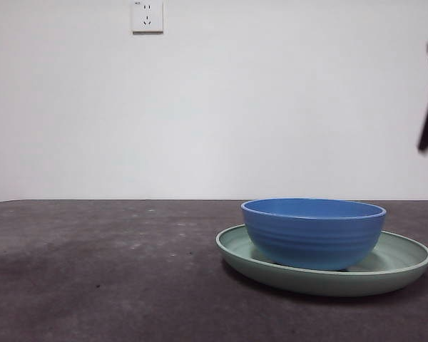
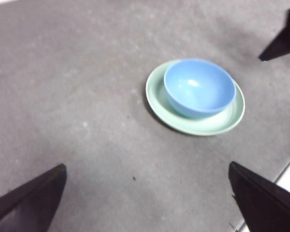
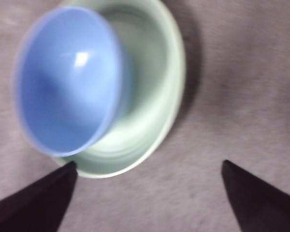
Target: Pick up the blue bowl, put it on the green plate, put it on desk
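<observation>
Dark speckled counter (image 1: 93, 285) carries the blue bowl (image 1: 313, 233), sitting off-centre inside the green plate (image 1: 399, 263). Right tool (image 3: 147, 193) hovers close above, wide open and empty; left tool (image 2: 147, 198), likewise open, waits farther off.

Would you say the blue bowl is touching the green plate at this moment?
Touching. The front view shows the blue bowl standing with its base on the green plate, no gap beneath it.

One blue bowl (image 1: 313, 232), one green plate (image 1: 392, 265), two grippers (both empty), one wall socket (image 1: 147, 16).
</observation>
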Tool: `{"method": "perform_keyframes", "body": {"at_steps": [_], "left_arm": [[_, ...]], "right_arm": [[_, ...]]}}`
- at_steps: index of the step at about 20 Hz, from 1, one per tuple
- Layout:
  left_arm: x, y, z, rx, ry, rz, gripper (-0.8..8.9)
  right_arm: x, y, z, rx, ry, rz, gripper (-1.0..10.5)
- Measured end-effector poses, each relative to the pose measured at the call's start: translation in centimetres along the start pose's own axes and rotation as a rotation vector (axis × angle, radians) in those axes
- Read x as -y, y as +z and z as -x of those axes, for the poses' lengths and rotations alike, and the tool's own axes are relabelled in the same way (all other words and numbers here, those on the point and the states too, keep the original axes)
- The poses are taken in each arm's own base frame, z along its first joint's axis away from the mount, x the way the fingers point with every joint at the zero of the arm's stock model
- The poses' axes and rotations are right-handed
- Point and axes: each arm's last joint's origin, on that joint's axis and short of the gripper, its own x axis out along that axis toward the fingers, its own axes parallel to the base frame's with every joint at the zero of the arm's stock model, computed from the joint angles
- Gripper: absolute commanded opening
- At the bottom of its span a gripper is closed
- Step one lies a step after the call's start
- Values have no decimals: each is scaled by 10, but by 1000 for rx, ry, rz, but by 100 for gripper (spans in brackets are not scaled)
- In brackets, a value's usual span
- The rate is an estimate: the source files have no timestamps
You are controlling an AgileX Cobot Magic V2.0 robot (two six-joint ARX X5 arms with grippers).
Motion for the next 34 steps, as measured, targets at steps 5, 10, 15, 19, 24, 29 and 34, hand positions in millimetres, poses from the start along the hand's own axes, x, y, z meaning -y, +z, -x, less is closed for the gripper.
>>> {"method": "perform_keyframes", "body": {"at_steps": [5,10,15,19,24,29,34], "left_arm": [[0,0,0,2,0,0,675],[0,0,0,2,0,8,675],[0,0,0,2,0,22,675],[0,0,0,2,0,23,675],[0,0,0,2,0,25,675],[0,0,0,2,0,26,675],[0,0,0,2,0,26,675]], "right_arm": [[14,22,-32,-5,-2,4,378],[25,35,-64,-20,12,12,365],[23,38,-87,-54,44,47,295],[22,39,-96,-65,47,63,12],[21,39,-98,-68,61,58,7],[6,57,-88,-71,69,47,7],[-37,68,-90,-59,134,106,7]]}}
